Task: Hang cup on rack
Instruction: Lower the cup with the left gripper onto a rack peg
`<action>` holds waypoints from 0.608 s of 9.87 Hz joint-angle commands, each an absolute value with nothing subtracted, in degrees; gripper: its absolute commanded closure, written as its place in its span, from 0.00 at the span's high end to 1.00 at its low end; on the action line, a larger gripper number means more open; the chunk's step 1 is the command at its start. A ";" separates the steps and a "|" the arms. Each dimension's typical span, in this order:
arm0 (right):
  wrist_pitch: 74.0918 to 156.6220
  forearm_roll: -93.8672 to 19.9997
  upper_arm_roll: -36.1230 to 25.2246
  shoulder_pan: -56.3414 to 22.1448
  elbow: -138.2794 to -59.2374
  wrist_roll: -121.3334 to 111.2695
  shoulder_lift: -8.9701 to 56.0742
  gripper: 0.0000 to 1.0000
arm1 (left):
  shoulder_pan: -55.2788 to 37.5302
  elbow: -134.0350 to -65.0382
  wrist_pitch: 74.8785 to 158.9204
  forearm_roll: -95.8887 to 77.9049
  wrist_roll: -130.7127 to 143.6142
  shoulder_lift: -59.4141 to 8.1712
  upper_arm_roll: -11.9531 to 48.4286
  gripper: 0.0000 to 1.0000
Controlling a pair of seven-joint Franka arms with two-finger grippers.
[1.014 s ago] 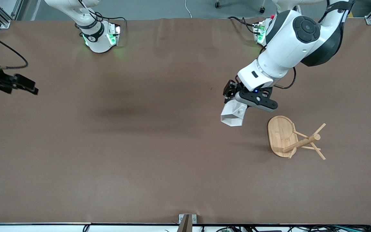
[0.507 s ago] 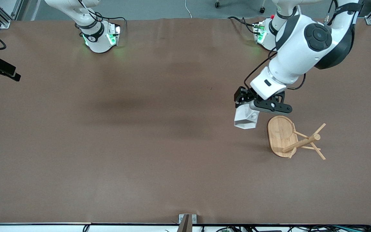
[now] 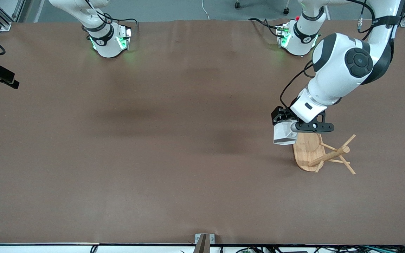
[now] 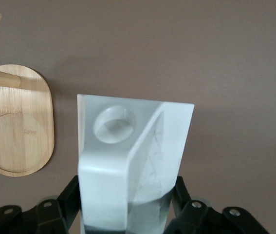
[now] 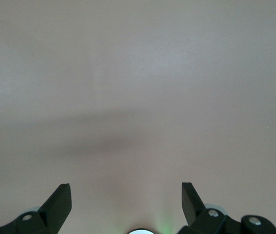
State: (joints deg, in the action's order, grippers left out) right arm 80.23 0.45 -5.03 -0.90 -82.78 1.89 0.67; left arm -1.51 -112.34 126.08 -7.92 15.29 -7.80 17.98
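Brown matte table surface (image 3: 174,147), broad and flat, faint darker shadow bands across its middle. Small grey metal bracket (image 3: 204,239) at the table edge nearest the front camera. Black cables (image 3: 258,23) trail along the table's top edge.

No words, brand names or numbers can be read anywhere. The rack's base (image 4: 18,129) carries a small engraved mark beside its circular groove in the left wrist view, but the letters cannot be made out. The cup (image 4: 130,161), the arms and the tabletop (image 3: 153,140) show no lettering.
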 commanded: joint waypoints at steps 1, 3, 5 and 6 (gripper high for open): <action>79.28 0.62 -5.18 0.79 -81.74 1.67 1.05 1.00 | -2.72 -113.82 128.32 -8.61 9.87 -10.19 14.78 0.00; 79.28 0.62 -5.18 0.79 -81.91 1.84 0.97 1.00 | -2.90 -112.68 128.50 -8.00 6.09 -11.77 14.24 0.00; 79.37 0.70 -5.36 0.97 -81.74 1.24 1.05 1.00 | -4.83 -111.19 128.50 -7.82 1.43 -12.39 9.87 0.00; 79.45 0.62 -5.36 0.97 -81.74 1.23 1.05 1.00 | -4.83 -111.09 128.50 -8.00 -1.29 -12.57 9.41 0.00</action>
State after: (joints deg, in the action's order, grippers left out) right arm 80.09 0.45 -5.67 0.28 -82.76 1.85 0.67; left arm -3.91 -111.69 128.09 -7.92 1.79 -10.72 10.88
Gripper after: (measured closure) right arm 0.000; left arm 0.225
